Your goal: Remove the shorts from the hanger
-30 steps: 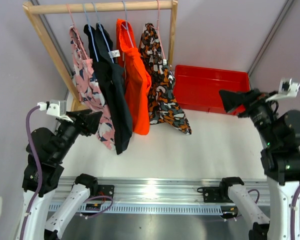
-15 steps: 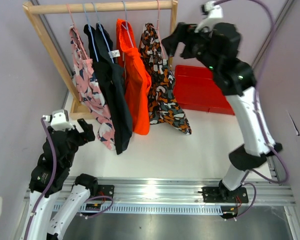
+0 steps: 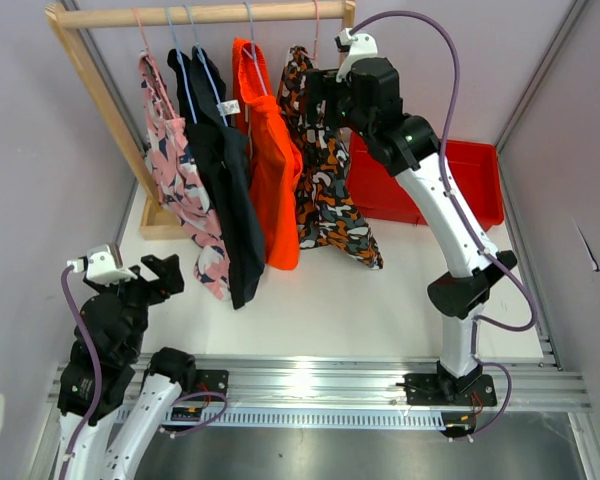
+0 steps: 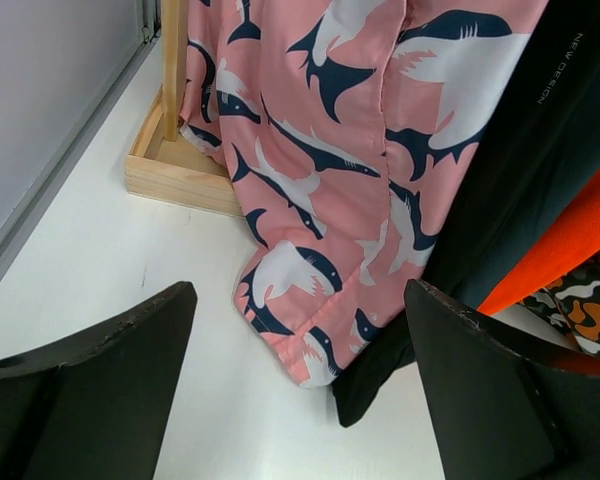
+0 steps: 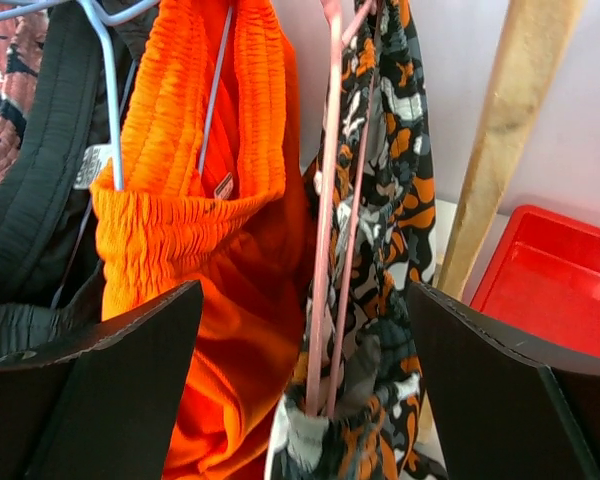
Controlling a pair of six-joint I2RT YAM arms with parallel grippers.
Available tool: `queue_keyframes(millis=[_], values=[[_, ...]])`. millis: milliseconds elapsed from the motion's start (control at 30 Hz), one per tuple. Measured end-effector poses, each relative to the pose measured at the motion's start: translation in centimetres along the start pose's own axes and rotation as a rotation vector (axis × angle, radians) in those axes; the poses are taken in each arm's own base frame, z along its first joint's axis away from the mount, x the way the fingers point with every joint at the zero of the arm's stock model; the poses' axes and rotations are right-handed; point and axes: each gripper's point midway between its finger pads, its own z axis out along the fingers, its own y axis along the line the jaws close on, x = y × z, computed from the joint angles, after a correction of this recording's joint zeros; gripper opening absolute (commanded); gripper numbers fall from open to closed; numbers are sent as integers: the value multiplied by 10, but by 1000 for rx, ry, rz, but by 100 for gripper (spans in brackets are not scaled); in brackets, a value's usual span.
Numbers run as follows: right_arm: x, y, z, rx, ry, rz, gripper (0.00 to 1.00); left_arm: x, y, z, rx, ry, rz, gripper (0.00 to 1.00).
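Note:
Five pairs of shorts hang on a wooden rack (image 3: pixel 200 14): pink shark-print (image 3: pixel 180 170), two black (image 3: pixel 220 170), orange (image 3: pixel 270 160) and camouflage (image 3: pixel 325 190). My right gripper (image 3: pixel 315 85) is raised at the top of the camouflage shorts and is open. In the right wrist view it (image 5: pixel 305 390) straddles their pink wire hanger (image 5: pixel 325 200) without touching; the camouflage shorts (image 5: pixel 390 180) and the orange shorts (image 5: pixel 200 200) hang between the fingers. My left gripper (image 3: pixel 165 275) is low at the front left, open and empty. In the left wrist view it (image 4: pixel 300 390) faces the pink shorts' hem (image 4: pixel 350 150).
A red bin (image 3: pixel 430 180) stands beside the rack's right post (image 5: pixel 500 130). The rack's wooden base (image 4: pixel 175 180) rests on the white table at the left. Purple walls close in on both sides. Black shorts (image 4: pixel 520 180) hang beside the pink ones.
My right arm swung left from the right side to the camouflage shorts' hanger. My left arm sank lower toward the table's front left.

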Motion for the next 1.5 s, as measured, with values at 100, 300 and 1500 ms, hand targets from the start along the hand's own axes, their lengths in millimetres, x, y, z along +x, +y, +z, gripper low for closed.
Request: queue_keyframes(millis=[100,300,1500], values=[[-2,2,11,3,-25,-5,86,1,-1,1,4,1,0,92],[1,3,34,11,-51,-12,63,0,-2,0,13,-13,-14,92],[-64,-10,-107,40,-232,14,0,-54,-89,23,297,71,5,99]])
